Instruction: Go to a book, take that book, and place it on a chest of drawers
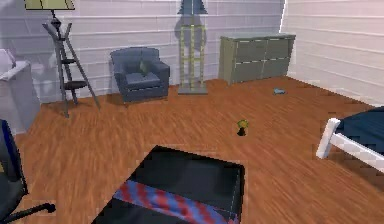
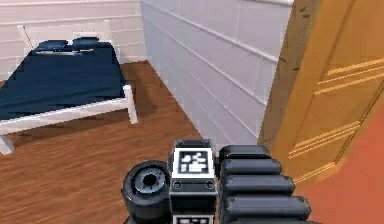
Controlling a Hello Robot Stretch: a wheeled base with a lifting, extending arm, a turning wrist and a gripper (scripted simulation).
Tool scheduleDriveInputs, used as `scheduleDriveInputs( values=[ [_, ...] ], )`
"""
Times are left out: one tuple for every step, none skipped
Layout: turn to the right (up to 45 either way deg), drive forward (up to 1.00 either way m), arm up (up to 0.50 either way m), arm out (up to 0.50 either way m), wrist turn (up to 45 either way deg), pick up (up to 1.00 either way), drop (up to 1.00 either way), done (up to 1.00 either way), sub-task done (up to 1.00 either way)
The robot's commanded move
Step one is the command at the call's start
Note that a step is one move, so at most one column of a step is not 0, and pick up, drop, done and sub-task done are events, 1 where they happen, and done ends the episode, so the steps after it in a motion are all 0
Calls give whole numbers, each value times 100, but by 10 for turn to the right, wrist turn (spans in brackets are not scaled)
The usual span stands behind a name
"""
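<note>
A grey-green chest of drawers (image 1: pixel 257 57) stands against the far wall in the forward view, right of the middle. On the wood floor in front of it, to its right, lies a small flat bluish thing (image 1: pixel 279 91). A small dark object (image 1: pixel 242 126) sits on the floor nearer to me. In the arm side view the arm is drawn in at the bottom edge, with a white marked square (image 2: pixel 192 165) and the gripper's dark body (image 2: pixel 148 188) left of it. Its far end cannot be made out, so I cannot tell whether it holds anything.
A blue armchair (image 1: pixel 140 73) sits between a tripod floor lamp (image 1: pixel 62 55) and a tall lamp stand (image 1: pixel 191 50). A dark-blue bed (image 1: pixel 360 135) is at the right and shows again (image 2: pixel 60 85) beside a white wall. A black thing (image 1: pixel 185 185) lies close ahead, an office chair (image 1: pixel 12 180) at the left, a wooden door (image 2: pixel 335 90) at the right.
</note>
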Motion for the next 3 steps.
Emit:
scheduleDriveInputs(
  values=[
    [0, 100, 0, 0, 0, 0, 0, 0, 0],
    [0, 100, 0, 0, 0, 0, 0, 0, 0],
    [0, 30, 0, 0, 0, 0, 0, 0, 0]
  ],
)
